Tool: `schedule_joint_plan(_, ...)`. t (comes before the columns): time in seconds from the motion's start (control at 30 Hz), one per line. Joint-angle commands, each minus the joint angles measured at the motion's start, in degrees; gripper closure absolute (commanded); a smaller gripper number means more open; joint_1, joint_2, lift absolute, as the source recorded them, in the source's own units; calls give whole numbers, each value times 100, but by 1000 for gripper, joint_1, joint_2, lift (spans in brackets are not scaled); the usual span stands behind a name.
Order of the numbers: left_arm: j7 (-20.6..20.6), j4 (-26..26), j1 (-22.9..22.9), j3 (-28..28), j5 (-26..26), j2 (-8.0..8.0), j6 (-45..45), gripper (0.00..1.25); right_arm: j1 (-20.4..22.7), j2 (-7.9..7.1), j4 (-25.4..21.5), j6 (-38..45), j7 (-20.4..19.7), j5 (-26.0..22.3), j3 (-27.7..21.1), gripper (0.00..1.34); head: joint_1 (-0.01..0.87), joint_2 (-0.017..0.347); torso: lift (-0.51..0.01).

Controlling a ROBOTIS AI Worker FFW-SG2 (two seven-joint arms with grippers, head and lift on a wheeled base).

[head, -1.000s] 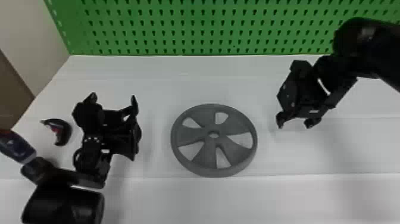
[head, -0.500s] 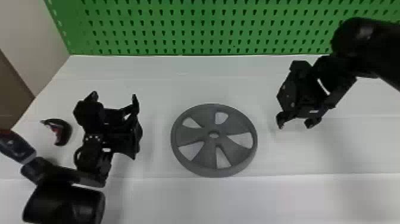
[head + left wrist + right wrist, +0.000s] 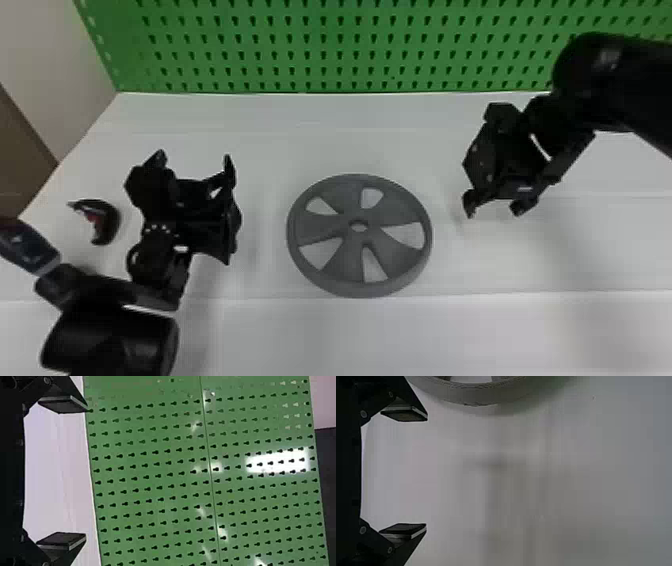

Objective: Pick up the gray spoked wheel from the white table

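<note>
Your gray spoked wheel [image 3: 347, 260] lies flat on the white table [image 3: 300, 340], between your two grippers. Your left gripper [image 3: 194, 157]: fingers wide apart, empty, pointing toward the green pegboard [image 3: 350, 45]. Your right gripper [image 3: 493, 214]: fingers also wide apart, empty, pointing down at the table, near the wheel's right side. Black-and-red curved item [image 3: 114, 220] sits on the table, left of your left gripper.

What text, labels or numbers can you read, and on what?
None readable.
Left arm's blue section: pale marks, too small to read.
Right end effector: pale patch, too small to read.
Gray spoked wheel, green pegboard: no lettering visible.
</note>
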Motion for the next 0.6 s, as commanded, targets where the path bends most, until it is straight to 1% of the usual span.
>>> schedule_joint_plan(0.0, 17, 0, -7, -27, 6, 0, 0, 145, 3, 15, -87, -91, 0, 49, 34, 300, 806, 44, -98)
schedule_joint_plan(0.13, 17, 0, -7, -45, 24, 0, 0, 145, -5, 15, -316, -135, 0, 75, 210, 300, 806, 44, -98)
schedule_joint_plan(0.3, 35, 0, -7, -53, 24, 0, 0, 145, -14, 50, -518, -135, 0, 31, 360, 300, 806, 44, -98)
schedule_joint_plan(0.57, 52, 0, -24, -62, 32, 0, 0, 145, -23, 120, -816, -187, 0, -399, 729, 300, 806, 44, -98)
